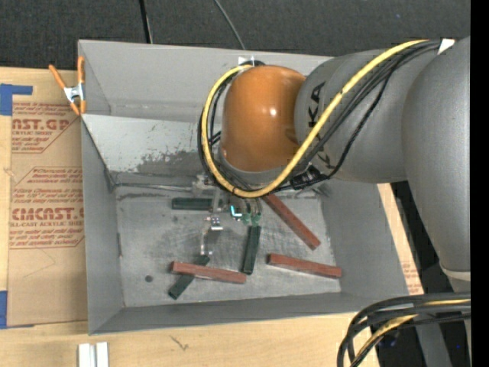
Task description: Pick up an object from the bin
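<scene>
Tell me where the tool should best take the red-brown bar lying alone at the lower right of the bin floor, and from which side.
I would grip the red-brown bar at its middle, across its narrow width, straight down from above. It lies flat, long and thin, with bare floor along both long edges.

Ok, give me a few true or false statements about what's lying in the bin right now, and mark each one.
1. Three reddish-brown bars lie on the floor of the bin. True.
2. The long dark bar below the orange wrist cover lies left to right. False: it runs nearly up and down the view.
3. A shorter dark bar lies level, left of the cover's lower edge. True.
4. The things are piled in a deep heap. False: they are spread thinly over the floor.
5. The arm comes in from the view's left. False: from its right.
</scene>
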Tool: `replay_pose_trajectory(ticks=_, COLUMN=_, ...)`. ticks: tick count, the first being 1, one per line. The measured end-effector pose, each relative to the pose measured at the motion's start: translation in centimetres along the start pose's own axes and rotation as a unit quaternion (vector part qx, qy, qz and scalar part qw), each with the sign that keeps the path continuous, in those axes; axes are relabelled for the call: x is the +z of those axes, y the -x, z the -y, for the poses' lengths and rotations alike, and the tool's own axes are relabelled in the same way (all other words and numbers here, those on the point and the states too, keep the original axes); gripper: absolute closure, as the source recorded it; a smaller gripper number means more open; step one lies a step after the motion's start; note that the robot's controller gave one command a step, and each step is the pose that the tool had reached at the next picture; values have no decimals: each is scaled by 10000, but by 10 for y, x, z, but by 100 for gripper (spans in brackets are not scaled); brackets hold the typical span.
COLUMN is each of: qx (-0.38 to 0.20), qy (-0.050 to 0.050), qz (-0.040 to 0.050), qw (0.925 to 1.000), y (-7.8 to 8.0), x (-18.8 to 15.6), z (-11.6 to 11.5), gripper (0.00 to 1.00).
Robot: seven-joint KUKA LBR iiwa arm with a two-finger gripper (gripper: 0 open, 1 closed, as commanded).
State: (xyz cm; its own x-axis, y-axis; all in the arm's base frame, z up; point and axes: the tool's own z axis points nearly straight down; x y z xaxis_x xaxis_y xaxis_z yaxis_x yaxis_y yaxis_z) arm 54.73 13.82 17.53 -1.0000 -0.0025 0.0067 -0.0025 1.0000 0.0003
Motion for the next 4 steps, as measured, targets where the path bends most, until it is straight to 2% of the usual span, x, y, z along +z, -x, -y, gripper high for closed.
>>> replay_pose_trajectory(ticks=1, qx=11, qy=6, qz=38, qw=10000, y=2, x=-5, z=1, gripper=0)
replay_pose_trajectory(ticks=2, qx=-1429, qy=-1, qz=69, qw=9897, y=-22, x=53, z=-9, gripper=0)
replay_pose_trajectory(ticks=3, qx=-1429, qy=1, qz=34, qw=9897, y=-42, x=97, z=-7, gripper=0)
replay_pose_trajectory(ticks=4, qx=-1922, qy=-1, qz=21, qw=9814, y=-27, x=103, z=-11, gripper=0)
